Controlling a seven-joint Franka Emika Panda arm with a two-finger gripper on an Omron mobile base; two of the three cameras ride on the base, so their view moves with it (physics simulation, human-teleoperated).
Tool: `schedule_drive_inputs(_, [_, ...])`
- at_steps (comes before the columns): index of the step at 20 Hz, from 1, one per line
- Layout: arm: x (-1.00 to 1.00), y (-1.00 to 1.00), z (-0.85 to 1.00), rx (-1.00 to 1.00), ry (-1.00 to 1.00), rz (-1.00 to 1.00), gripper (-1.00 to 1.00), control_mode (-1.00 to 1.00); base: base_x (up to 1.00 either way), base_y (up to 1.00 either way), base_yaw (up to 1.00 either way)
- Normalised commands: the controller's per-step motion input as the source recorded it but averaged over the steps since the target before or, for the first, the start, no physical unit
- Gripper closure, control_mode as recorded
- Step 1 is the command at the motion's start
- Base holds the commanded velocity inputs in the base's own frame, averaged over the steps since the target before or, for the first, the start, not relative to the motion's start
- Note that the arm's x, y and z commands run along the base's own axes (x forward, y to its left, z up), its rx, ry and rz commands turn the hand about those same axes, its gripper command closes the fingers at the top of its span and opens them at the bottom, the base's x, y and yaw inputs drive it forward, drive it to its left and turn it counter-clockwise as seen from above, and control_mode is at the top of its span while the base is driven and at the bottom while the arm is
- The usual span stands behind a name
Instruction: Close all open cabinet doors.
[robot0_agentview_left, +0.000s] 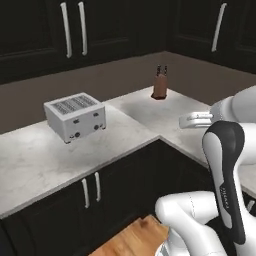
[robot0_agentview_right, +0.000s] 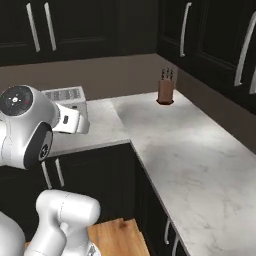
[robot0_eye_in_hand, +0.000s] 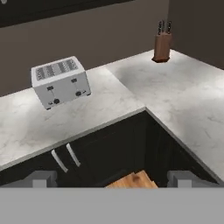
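White and bent at the elbow, our arm holds the gripper (robot0_eye_in_hand: 112, 178), fingers spread, in front of the marble counter (robot0_eye_in_hand: 183, 105) corner.

Both base views look forward and down from behind the arm, left and right, sharing the corner counter (robot0_agentview_left: 150, 120), toaster (robot0_agentview_left: 75, 116) and knife block (robot0_agentview_left: 160, 85); the hand view faces them from above.

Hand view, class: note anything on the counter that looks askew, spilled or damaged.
Nothing stands out. The toaster sits square to the front edge of the counter, the knife block stands upright, and no spill or damage shows.
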Motion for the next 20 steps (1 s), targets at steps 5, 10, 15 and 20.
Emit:
schedule_drive_inputs(5, [0.00,0.00,0.00,0.00,0.00,0.00,-1.00,1.00,-0.07,0.00,0.55])
schedule_drive_inputs(10, [0.00,0.00,0.00,0.00,0.00,0.00,-1.00,1.00,-0.05,0.02,0.55])
schedule_drive_inputs(15, [0.00,0.00,0.00,0.00,0.00,0.00,-1.00,1.00,-0.04,0.05,0.60])
schedule_drive_inputs(20, [0.00,0.00,0.00,0.00,0.00,0.00,-1.00,1.00,0.00,0.11,0.77])
